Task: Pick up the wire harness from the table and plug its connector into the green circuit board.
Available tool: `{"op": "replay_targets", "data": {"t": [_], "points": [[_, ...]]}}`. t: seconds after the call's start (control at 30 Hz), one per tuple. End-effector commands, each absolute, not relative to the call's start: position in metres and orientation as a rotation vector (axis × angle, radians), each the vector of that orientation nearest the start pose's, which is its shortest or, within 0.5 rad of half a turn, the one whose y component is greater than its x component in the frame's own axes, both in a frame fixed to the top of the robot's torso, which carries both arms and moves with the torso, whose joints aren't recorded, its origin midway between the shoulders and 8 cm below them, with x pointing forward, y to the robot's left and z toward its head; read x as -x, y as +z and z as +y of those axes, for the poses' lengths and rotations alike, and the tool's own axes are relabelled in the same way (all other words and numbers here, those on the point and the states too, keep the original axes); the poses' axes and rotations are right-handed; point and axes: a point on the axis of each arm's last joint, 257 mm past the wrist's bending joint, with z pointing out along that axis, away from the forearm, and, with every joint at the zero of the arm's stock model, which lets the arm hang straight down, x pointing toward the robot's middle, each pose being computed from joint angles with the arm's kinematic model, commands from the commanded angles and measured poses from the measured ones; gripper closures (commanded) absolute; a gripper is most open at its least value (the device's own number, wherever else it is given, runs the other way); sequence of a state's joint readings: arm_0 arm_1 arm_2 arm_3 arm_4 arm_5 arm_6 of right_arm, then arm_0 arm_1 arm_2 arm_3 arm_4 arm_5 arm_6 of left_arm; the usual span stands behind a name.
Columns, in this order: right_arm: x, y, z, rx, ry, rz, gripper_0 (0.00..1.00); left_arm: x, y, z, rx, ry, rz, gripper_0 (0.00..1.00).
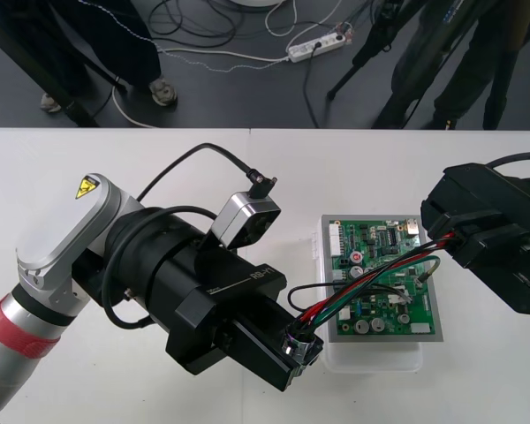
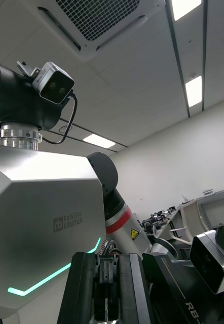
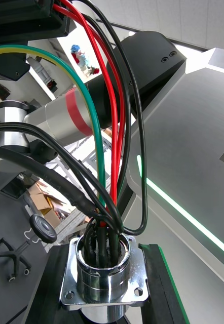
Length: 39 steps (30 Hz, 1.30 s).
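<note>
The green circuit board (image 1: 380, 240) lies on its white base (image 1: 371, 358) right of the table's middle. My left gripper (image 1: 302, 353) hovers at the board's near-left corner, shut on the harness's round metal socket (image 3: 103, 271) by its flange. Red and black wires (image 1: 371, 281) run from the socket diagonally over the board to my right gripper (image 1: 455, 238), which is at the board's far-right corner. In the right wrist view its fingers (image 2: 81, 288) stand close together on the small black plug (image 2: 108, 283). The harness hangs stretched between both grippers, above the board.
Pale table (image 1: 115, 159) stretches free to the back and left of the board. My left arm's camera (image 1: 247, 216) and its cable loop rise over the table's middle. A power strip (image 1: 316, 44) and cables lie on the dark floor beyond the far edge.
</note>
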<state>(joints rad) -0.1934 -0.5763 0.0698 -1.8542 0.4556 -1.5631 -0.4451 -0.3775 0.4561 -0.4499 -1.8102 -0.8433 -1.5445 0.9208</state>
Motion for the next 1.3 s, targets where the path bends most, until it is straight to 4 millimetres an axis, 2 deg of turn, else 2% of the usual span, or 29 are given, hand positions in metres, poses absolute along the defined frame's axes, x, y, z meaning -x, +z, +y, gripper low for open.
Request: {"op": "replay_targets", "data": {"t": [0.03, 0.2, 0.27, 0.3, 0.33, 0.37, 0.4, 0.57, 0.9, 1.3], "points": [[-0.204, 0.041, -0.100, 1.163, 1.795, 0.644, 1.00, -0.159, -0.053, -0.020, 1.568, 2.487, -1.446, 1.00], [-0.205, 0.041, -0.101, 1.163, 1.785, 0.639, 1.00, -0.159, -0.052, -0.021, 1.571, 2.489, -1.444, 1.00], [-0.205, 0.042, -0.101, 1.163, 1.779, 0.636, 1.00, -0.160, -0.052, -0.020, 1.573, 2.489, -1.447, 0.67], [-0.205, 0.041, -0.101, 1.163, 1.776, 0.638, 1.00, -0.160, -0.052, -0.020, 1.571, 2.490, -1.445, 0.37], [-0.205, 0.042, -0.101, 1.164, 1.775, 0.634, 1.00, -0.160, -0.052, -0.020, 1.570, 2.490, -1.449, 0.14], [-0.206, 0.042, -0.102, 1.164, 1.772, 0.633, 1.00, -0.161, -0.052, -0.020, 1.571, 2.490, -1.450, 0.05], [-0.206, 0.042, -0.102, 1.164, 1.771, 0.632, 1.00, -0.160, -0.052, -0.020, 1.573, 2.491, -1.448, 0.00], [-0.205, 0.043, -0.102, 1.162, 1.770, 0.627, 1.00, -0.171, -0.056, -0.020, 1.618, 2.484, -1.513, 0.00], [-0.206, 0.043, -0.102, 1.163, 1.765, 0.624, 1.00, -0.176, -0.054, -0.019, 1.644, 2.499, -1.526, 0.00], [-0.214, 0.039, -0.117, 1.172, 1.692, 0.691, 1.00, -0.205, -0.052, -0.008, 1.743, 2.512, -1.661, 0.00]]}}
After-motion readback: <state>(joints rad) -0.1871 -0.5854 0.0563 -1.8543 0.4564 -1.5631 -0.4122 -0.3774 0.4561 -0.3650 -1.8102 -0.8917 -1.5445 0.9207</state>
